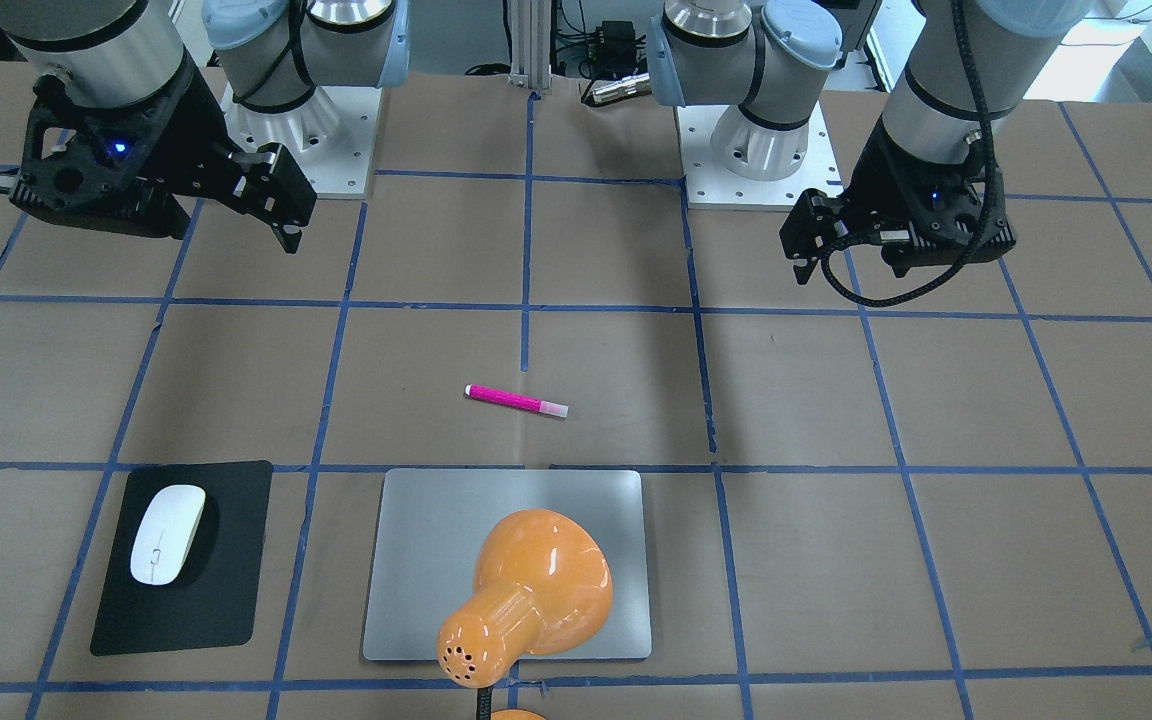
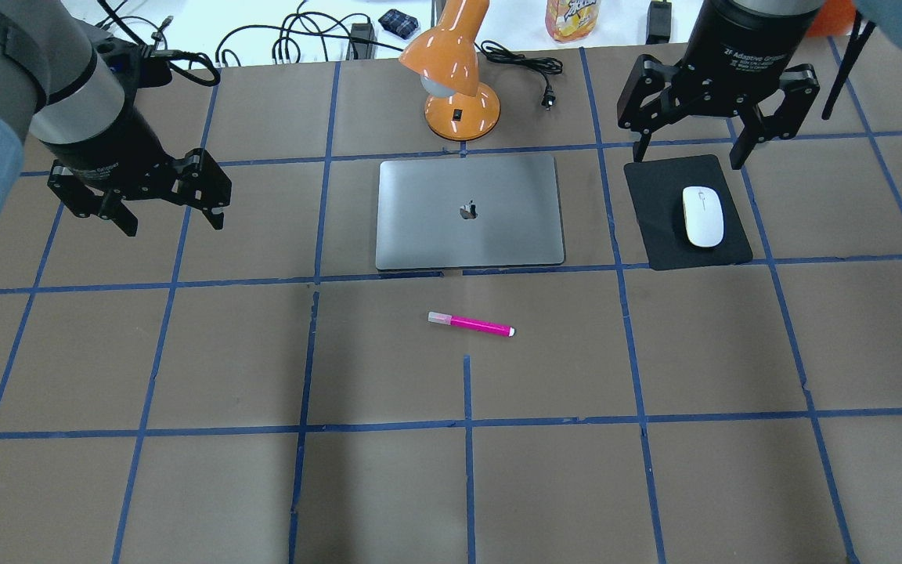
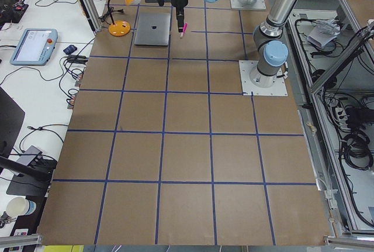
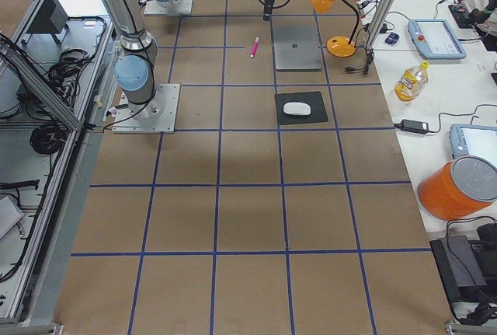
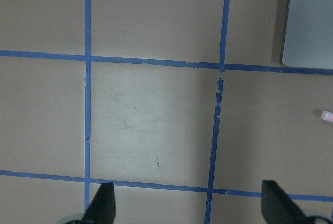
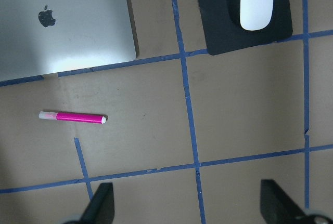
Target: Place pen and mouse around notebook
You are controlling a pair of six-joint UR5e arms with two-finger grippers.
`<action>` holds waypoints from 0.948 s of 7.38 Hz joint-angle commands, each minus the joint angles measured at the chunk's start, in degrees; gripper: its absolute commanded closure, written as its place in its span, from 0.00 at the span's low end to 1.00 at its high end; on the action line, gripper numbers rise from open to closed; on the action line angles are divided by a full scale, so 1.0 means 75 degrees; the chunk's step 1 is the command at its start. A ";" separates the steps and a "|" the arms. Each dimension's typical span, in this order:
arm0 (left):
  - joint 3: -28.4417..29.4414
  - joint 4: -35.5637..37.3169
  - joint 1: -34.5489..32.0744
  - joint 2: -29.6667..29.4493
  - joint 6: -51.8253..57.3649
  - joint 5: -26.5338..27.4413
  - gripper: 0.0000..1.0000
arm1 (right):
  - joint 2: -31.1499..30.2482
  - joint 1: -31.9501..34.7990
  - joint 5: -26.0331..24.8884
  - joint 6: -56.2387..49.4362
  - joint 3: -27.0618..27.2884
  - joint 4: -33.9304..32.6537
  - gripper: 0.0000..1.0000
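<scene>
Nearest us lies the pen (image 2: 470, 323), notebook (image 2: 470, 211) beyond, mouse (image 2: 703, 216) far right — we see left gripper (image 2: 173, 223) and right gripper (image 2: 687, 159) spread wide, empty.

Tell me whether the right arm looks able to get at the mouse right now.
Probably yes: the right gripper hangs open on that side, and the mouse lies uncovered on the black mat, nothing over it.

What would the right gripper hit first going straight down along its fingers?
Likely bare table, by the blue tape cross; the right gripper misses the mouse and pen. Depth unclear.
</scene>
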 commanded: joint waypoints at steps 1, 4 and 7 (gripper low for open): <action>0.0014 0.0065 -0.0007 -0.0058 0.0010 -0.0043 0.00 | 0.0004 0.0000 -0.0003 -0.0008 -0.0010 0.0002 0.00; 0.0002 0.0066 -0.0007 -0.0046 0.0010 0.0015 0.00 | 0.0004 0.0000 0.0009 -0.0008 -0.0010 0.0002 0.00; -0.0009 0.0089 -0.0007 -0.0046 0.0022 0.0028 0.00 | 0.0016 0.0000 0.0009 -0.0020 -0.0010 0.0002 0.00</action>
